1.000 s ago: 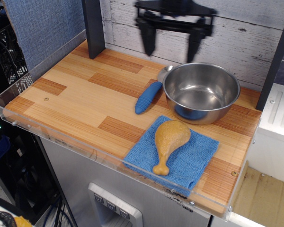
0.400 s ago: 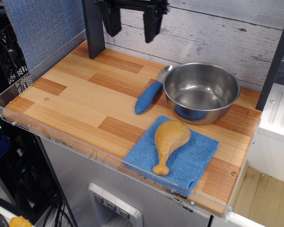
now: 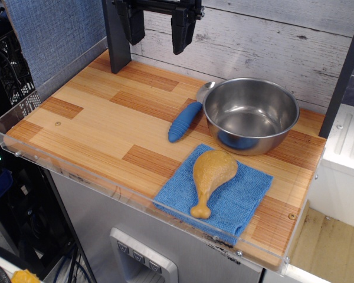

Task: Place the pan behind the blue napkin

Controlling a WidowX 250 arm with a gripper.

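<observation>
The hand (image 3: 156, 36) is hanging high at the back left, fingers apart and gripping nothing. Well to its right, the pan (image 3: 251, 115) is sitting upright on the wooden tabletop (image 3: 94, 127), directly behind the blue napkin (image 3: 217, 196), which is carrying a drumstick (image 3: 210, 178).

On the bench (image 3: 94, 124) there is one pan (image 3: 251, 115), one blue napkin (image 3: 236, 197), one drumstick (image 3: 209, 177) and one blue-handled spoon (image 3: 186, 121). That makes four loose things, one of each kind. One pincer (image 3: 155, 26) hangs at twelve o'clock, with two fingers (image 3: 180, 32).
</observation>
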